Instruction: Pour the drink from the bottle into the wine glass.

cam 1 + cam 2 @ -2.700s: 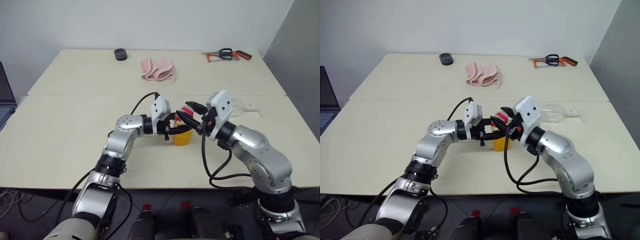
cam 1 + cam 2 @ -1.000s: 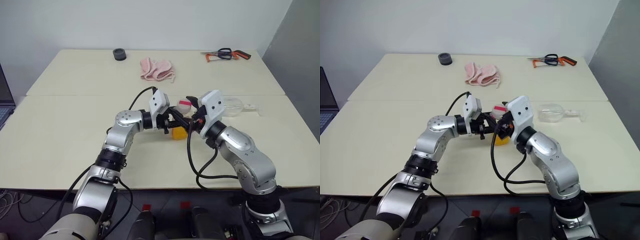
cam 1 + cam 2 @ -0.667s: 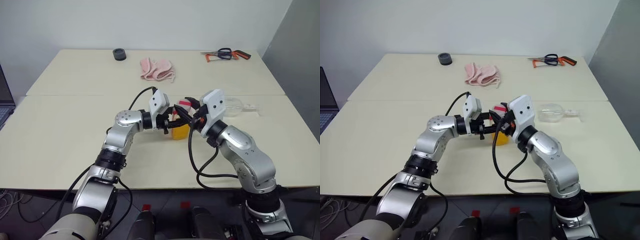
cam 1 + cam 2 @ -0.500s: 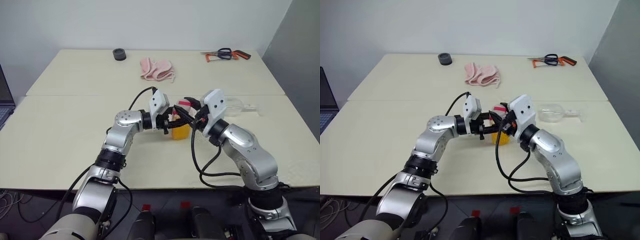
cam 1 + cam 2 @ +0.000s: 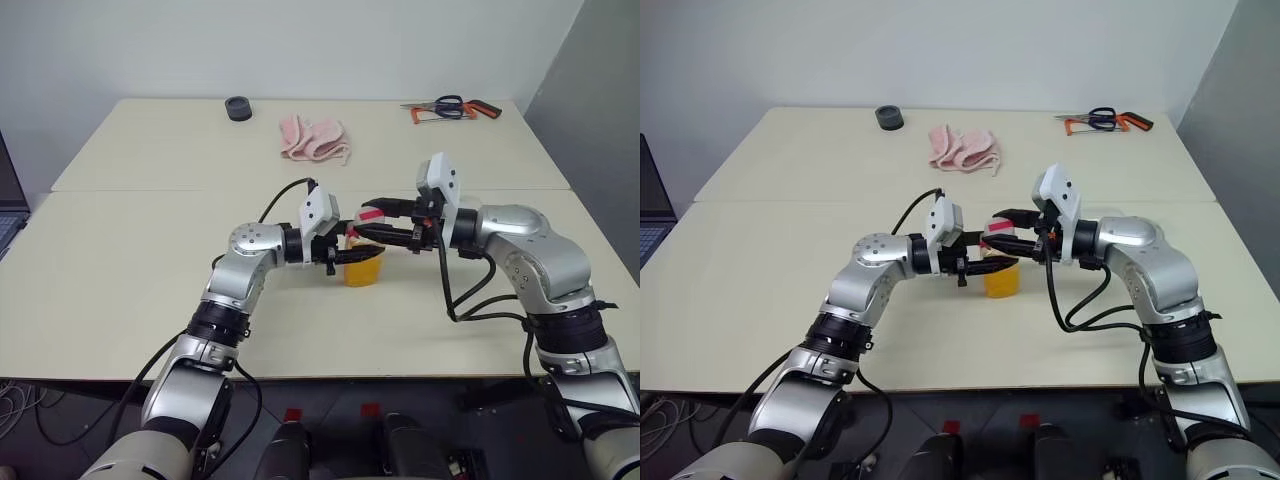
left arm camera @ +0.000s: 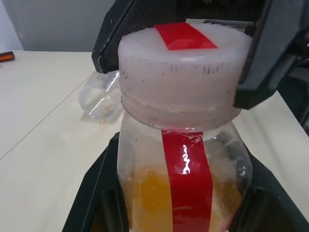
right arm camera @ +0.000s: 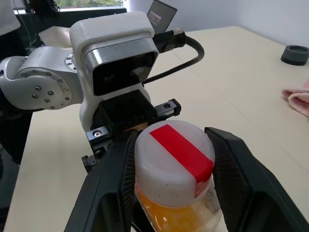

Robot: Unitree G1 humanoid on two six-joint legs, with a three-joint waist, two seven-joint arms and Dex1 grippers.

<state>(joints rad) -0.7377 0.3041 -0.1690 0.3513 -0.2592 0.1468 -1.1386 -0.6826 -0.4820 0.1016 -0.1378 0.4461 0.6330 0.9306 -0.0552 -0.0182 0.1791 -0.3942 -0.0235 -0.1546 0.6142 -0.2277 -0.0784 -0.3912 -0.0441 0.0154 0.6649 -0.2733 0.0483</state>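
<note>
The bottle (image 5: 362, 262) of orange drink (image 5: 363, 272) is held up above mid-table, its body clamped by the left gripper (image 5: 352, 252). Over the last second the right gripper (image 5: 372, 221) has swung level from the right and closed around the white cap (image 7: 174, 159). Uncapping looks next; the wine glass (image 6: 99, 96) lies on its side, far right.

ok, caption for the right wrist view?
Right gripper closing around the cap of the bottle held by the left gripper.
</note>
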